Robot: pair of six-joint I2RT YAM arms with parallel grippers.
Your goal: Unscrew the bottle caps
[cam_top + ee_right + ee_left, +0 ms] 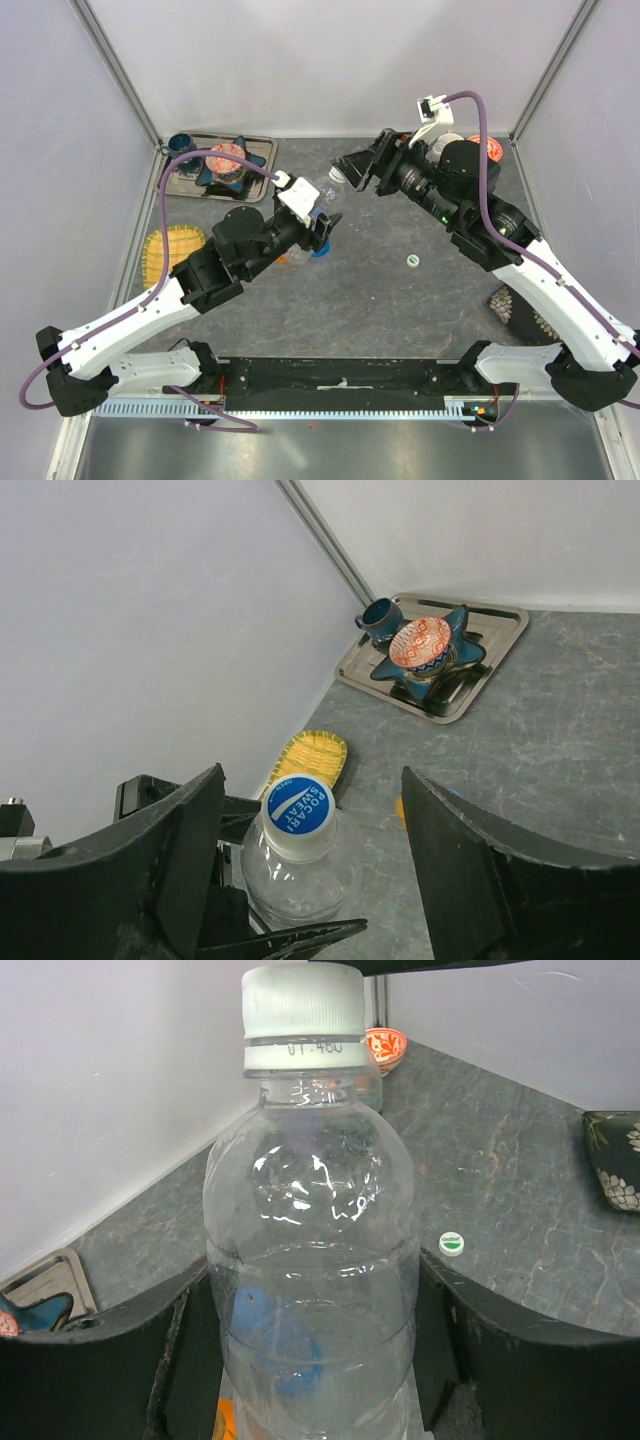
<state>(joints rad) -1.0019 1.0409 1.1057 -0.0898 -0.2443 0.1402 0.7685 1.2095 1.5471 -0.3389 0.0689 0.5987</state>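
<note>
My left gripper [322, 224] is shut on a clear bottle [326, 191] and holds it off the table, neck pointing at the right gripper. In the left wrist view the bottle [310, 1210] fills the gap between the fingers [90, 1360], and its white cap [303, 1015] is on. My right gripper [348, 172] is open, and its jaws stand wide on either side of the blue-topped cap [298, 810] without touching it. An orange bottle [287, 258] and a blue one [320, 250] lie under the left gripper, mostly hidden. The fourth bottle is partly in view at the back right, by the orange bowl.
A loose green and white cap [412, 261] lies mid-table. A metal tray [258, 145] with a blue cup and dishes stands at the back left. A yellow woven dish [170, 250] is at the left, a dark patterned dish [515, 310] at the right, and an orange bowl [487, 148] at the back right.
</note>
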